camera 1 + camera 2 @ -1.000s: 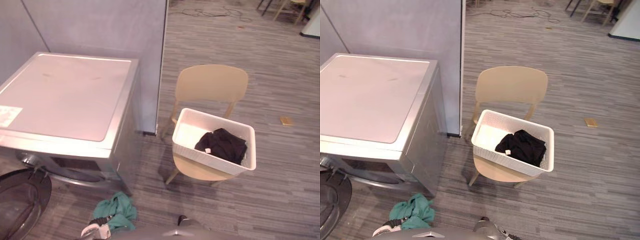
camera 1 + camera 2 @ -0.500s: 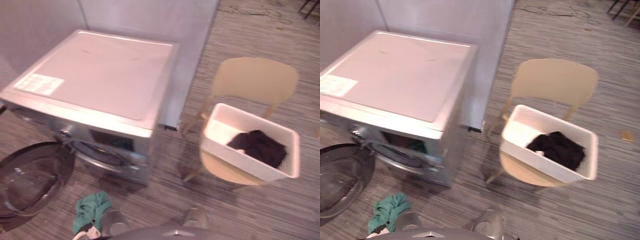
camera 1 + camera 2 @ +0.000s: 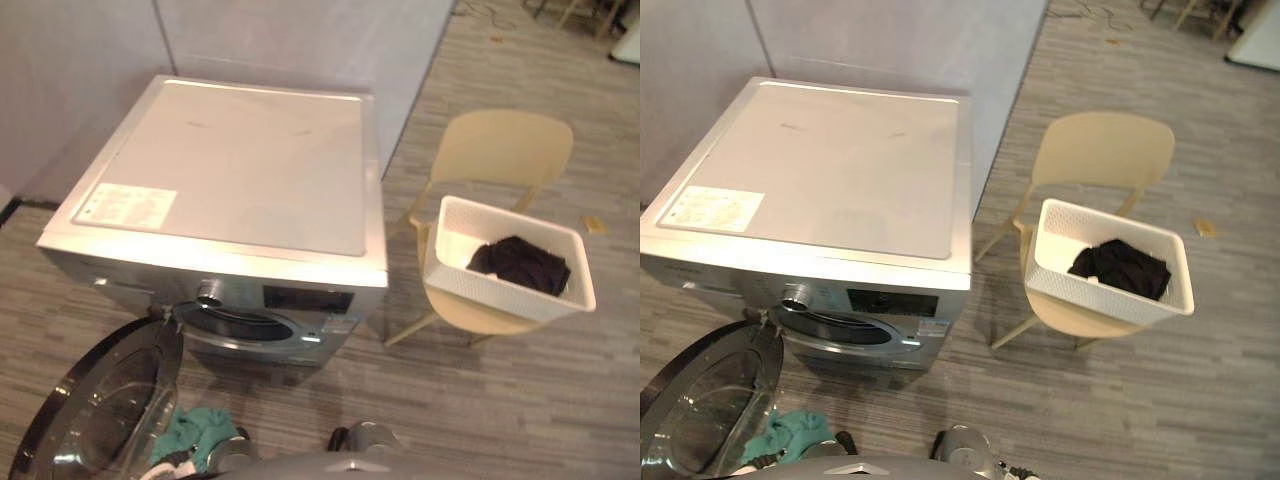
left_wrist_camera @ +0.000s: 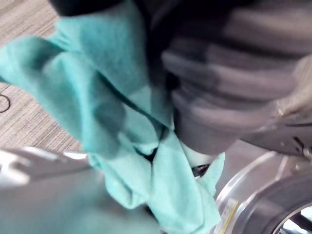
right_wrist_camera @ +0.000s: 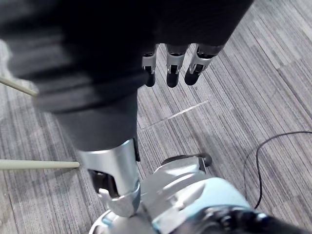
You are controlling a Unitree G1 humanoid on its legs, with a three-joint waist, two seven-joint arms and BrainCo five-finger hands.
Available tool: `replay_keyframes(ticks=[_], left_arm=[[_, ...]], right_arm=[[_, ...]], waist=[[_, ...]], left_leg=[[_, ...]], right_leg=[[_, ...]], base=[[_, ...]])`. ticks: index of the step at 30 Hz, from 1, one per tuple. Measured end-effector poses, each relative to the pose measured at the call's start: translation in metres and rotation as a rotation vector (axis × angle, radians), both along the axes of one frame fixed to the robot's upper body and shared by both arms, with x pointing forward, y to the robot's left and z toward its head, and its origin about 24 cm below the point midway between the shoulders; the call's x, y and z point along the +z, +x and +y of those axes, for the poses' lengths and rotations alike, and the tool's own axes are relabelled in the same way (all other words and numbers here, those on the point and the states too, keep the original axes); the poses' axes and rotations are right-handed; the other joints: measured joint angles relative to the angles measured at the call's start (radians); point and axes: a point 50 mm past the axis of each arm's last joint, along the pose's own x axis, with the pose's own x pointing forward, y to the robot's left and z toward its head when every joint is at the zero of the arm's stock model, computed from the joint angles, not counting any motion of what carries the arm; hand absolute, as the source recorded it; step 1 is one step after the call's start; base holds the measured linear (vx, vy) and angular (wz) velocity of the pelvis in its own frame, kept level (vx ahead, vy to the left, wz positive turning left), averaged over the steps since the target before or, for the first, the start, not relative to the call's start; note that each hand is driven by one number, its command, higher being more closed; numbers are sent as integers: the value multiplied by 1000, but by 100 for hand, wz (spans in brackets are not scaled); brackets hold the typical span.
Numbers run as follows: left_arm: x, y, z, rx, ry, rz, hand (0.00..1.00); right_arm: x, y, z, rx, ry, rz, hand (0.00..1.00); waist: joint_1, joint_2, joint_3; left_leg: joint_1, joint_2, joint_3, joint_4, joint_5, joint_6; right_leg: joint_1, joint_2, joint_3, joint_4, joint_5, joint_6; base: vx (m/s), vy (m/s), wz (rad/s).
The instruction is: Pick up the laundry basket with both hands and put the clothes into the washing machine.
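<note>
A white laundry basket point(image 3: 497, 291) rests on the seat of a tan chair point(image 3: 505, 145), to the right of the washing machine point(image 3: 240, 170). Black clothes point(image 3: 520, 262) lie inside the basket. The machine's round door point(image 3: 100, 400) hangs open at the lower left, beside the drum opening point(image 3: 235, 325). A teal cloth point(image 3: 195, 432) hangs bunched from my left hand point(image 4: 229, 87) just in front of that door; it spreads wide in the left wrist view point(image 4: 97, 107). My right hand point(image 5: 171, 73) hangs low over the floor, fingers straight, holding nothing.
A grey partition wall point(image 3: 300, 40) stands behind the machine. A small tan object point(image 3: 594, 224) lies on the floor right of the chair. A pale chair leg point(image 5: 29, 165) crosses the right wrist view. Striped grey flooring lies open in front of the machine and chair.
The camera has swung left and back, bringing the machine's front and open door into view. The teal cloth stays with my left hand. The basket has stayed on the chair.
</note>
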Motion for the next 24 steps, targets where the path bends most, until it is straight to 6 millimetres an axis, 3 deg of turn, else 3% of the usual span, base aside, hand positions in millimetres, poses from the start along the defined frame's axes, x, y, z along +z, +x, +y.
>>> replay_keyframes(ticks=[2,4,9,13,16,17,18,20,21,22,23,24], left_arm=[[-1,3,-6,-6,-19,-13,100],[-1,4,-12,21,-36,-26,100],[1,14,-22,65,-61,-83,100],[9,36,-21,46,-46,-180,100],[16,47,-24,-7,-30,-240,100],[20,52,-26,-35,-23,-274,100],[25,58,-29,-52,-20,-314,100],[32,67,-32,-68,-21,-361,100],[37,74,-37,-88,-26,-402,100],[41,79,-42,-107,-32,-431,100],[51,93,-48,-135,-40,-505,100],[56,102,-51,-148,-43,-536,100]], right_arm=[[0,-3,-4,-6,-4,0,0],[0,-5,-5,-5,3,-1,0],[2,4,-8,36,-16,-13,0],[6,16,-5,68,-35,-63,0],[12,28,-9,129,-70,-105,0],[14,32,-11,149,-84,-122,0],[16,33,-13,165,-101,-135,0],[20,37,-13,195,-119,-161,0],[22,41,-14,220,-134,-173,0],[24,43,-17,229,-147,-183,0],[29,53,-19,234,-163,-214,0],[30,57,-17,232,-164,-225,0]], waist=[[-3,2,0],[14,19,-17],[33,26,-22],[40,5,19],[51,12,35],[49,9,36],[50,25,37],[44,24,38],[41,25,34],[39,39,26],[41,11,40],[34,17,54]], left_leg=[[18,-7,-39,-35,37,4],[36,-6,-59,-68,45,3],[29,-7,-58,-64,56,-4],[-118,-8,-66,226,26,-7],[-180,-4,-95,364,26,-7],[-207,3,-97,412,0,9],[-225,53,-77,489,-68,47],[-209,108,-67,494,-112,43],[-182,126,-49,421,-103,42],[-165,130,-51,365,-86,35],[-172,87,-33,308,-137,-63],[-180,75,-20,297,-133,-67]], right_leg=[[23,8,1,-32,14,-19],[19,15,11,-39,15,-21],[12,16,25,-46,15,-17],[-28,-41,62,16,12,-12],[-66,-66,122,65,11,-10],[-92,-80,132,77,23,-19],[-109,-78,135,81,41,-19],[-139,-89,161,102,48,-4],[-184,-104,182,147,37,21],[-217,-109,191,183,27,38],[-303,-151,252,264,11,65],[-318,-158,269,273,15,72]], base=[[-93,-111,2],[-97,-61,-10],[-116,15,2],[-118,39,3],[-158,88,-40],[-152,144,-53],[-156,158,-45],[-142,208,-32],[-125,213,-21],[-172,290,-18],[-129,178,-7],[-163,214,13]])
